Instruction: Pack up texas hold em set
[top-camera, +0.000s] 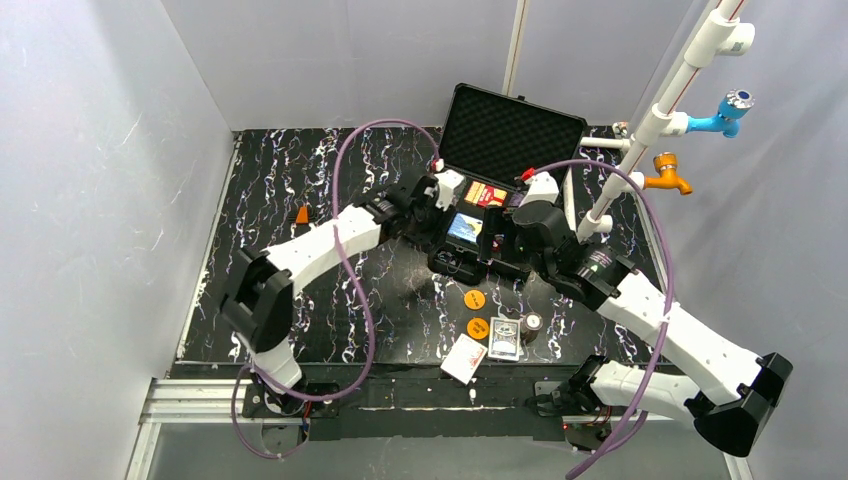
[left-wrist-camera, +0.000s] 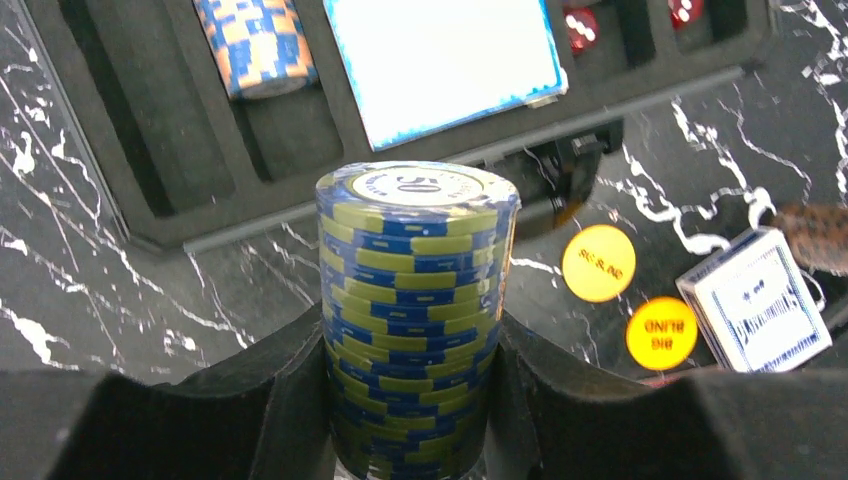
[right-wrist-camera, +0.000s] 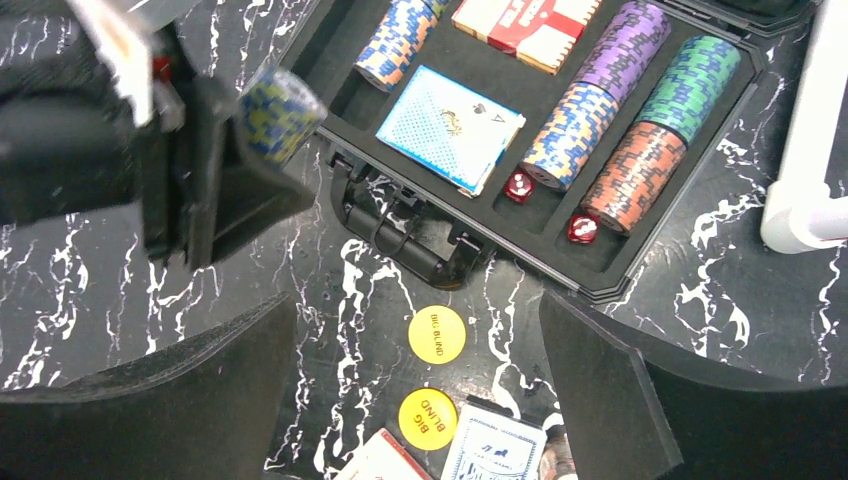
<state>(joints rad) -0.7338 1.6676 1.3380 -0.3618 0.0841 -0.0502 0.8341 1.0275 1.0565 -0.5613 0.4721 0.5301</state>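
Your left gripper (left-wrist-camera: 410, 395) clamps the blue-and-yellow chip stack (left-wrist-camera: 415, 290), long axis along the fingers (left-wrist-camera: 250, 410), face toward the case (left-wrist-camera: 130, 150); right gripper (right-wrist-camera: 415, 370) gapes empty.

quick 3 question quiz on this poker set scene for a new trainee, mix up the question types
1. What does the left gripper hold?
A. a card deck
B. a stack of blue and yellow chips
C. a red die

2. True or false: the right gripper is shut on a card deck.

3. How many yellow discs lie on the table, outside the case?

Key
1. B. The stack stands between the left gripper's fingers.
2. False. Its jaws are wide open with nothing between them.
3. Two, both in front of the case.
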